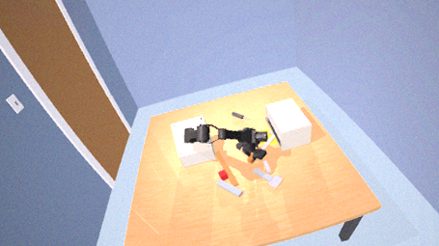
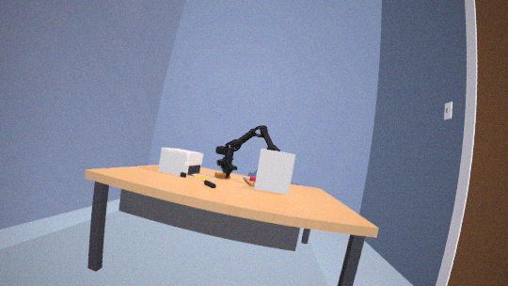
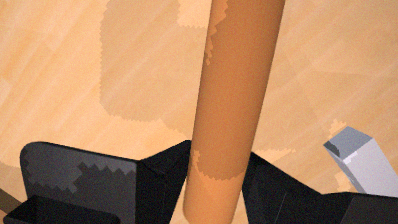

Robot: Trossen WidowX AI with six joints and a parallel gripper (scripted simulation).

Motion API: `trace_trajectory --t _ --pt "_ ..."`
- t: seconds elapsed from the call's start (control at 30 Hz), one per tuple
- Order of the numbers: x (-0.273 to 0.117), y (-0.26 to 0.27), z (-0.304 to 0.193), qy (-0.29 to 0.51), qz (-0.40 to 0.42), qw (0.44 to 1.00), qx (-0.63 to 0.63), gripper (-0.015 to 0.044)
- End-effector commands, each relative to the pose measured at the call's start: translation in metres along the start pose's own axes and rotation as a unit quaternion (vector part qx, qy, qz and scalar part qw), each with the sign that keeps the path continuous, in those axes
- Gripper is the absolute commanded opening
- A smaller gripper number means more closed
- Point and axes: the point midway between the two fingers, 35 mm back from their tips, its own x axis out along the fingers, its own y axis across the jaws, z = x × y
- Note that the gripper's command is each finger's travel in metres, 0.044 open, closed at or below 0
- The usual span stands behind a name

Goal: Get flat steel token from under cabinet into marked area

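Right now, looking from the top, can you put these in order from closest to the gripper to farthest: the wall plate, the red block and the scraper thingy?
From the gripper, in the top view:
1. scraper, just below it in the picture
2. red block, lower left
3. wall plate, far left, beside the door
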Motion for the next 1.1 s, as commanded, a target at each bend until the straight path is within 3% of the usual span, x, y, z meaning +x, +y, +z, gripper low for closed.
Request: trace_trajectory --t 0.0,1.07 --pt "0.001 0.001 -0.007 -0.002 0.003 1.0 -0.001 0.0" --pt "0.001 -0.004 -0.056 -0.001 0.003 1.0 -0.001 0.0"
